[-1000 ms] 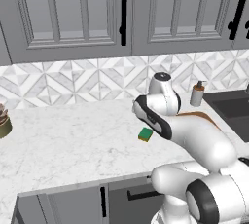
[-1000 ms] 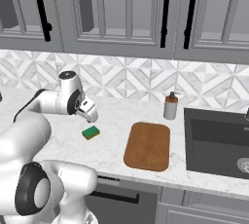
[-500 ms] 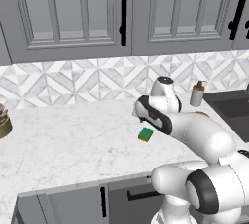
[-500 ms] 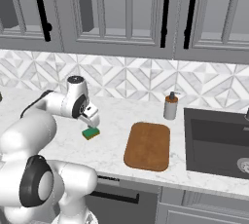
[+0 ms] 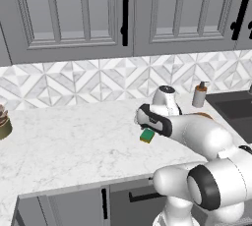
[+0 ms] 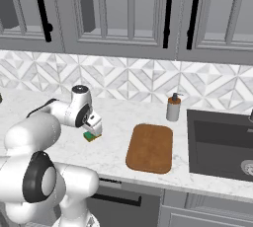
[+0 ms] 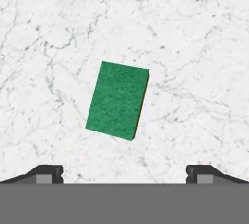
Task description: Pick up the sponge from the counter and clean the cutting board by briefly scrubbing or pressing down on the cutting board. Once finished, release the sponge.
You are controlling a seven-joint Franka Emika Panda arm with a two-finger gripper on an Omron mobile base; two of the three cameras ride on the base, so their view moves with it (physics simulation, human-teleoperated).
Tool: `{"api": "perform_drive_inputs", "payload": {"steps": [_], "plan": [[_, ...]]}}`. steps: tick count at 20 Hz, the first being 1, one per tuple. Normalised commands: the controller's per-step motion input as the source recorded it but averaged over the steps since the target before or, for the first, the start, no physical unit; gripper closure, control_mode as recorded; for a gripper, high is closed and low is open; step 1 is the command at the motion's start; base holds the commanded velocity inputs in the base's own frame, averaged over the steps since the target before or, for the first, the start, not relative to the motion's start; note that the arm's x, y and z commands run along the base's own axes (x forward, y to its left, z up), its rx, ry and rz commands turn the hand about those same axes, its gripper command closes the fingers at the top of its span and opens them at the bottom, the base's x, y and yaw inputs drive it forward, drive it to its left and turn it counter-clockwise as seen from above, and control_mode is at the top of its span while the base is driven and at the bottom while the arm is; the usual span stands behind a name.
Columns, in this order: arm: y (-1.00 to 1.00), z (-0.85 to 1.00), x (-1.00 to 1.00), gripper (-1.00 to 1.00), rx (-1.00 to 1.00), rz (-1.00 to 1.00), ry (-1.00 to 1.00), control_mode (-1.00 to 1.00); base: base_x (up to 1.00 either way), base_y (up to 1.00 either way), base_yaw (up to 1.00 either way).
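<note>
Sponge (image 7: 117, 100) half-hidden under open pincer (image 6: 94, 128)

Bare counter (image 7: 194, 47) surrounds the sponge (image 7: 117, 100); cutting board (image 6: 150, 147) lies unobstructed right; soap bottle (image 6: 173, 107) stands beyond it.

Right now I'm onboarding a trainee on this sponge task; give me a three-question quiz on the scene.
1. True or false: the gripper is shut on the sponge.
2. What stands on the counter between the cutting board and the backsplash? A) soap bottle B) kettle C) mug
3. Fill in: the sponge lies on the ____.

Key: 1 false, the jaws stand open above it; 2 A; 3 counter.
</note>
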Motion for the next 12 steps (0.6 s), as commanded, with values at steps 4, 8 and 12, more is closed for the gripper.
{"api": "perform_drive_inputs", "payload": {"steps": [4,8,12], "plan": [[0.0,0.01,0.18,-1.0,0.12,-0.05,0.04,-1.0,0.0,0.0,0.0],[0.0,0.0,0.23,-1.0,0.1,-0.04,0.04,-1.0,0.0,0.0,0.0],[0.04,0.14,0.31,-1.0,0.01,-0.01,0.08,-1.0,0.0,0.0,0.0]]}}
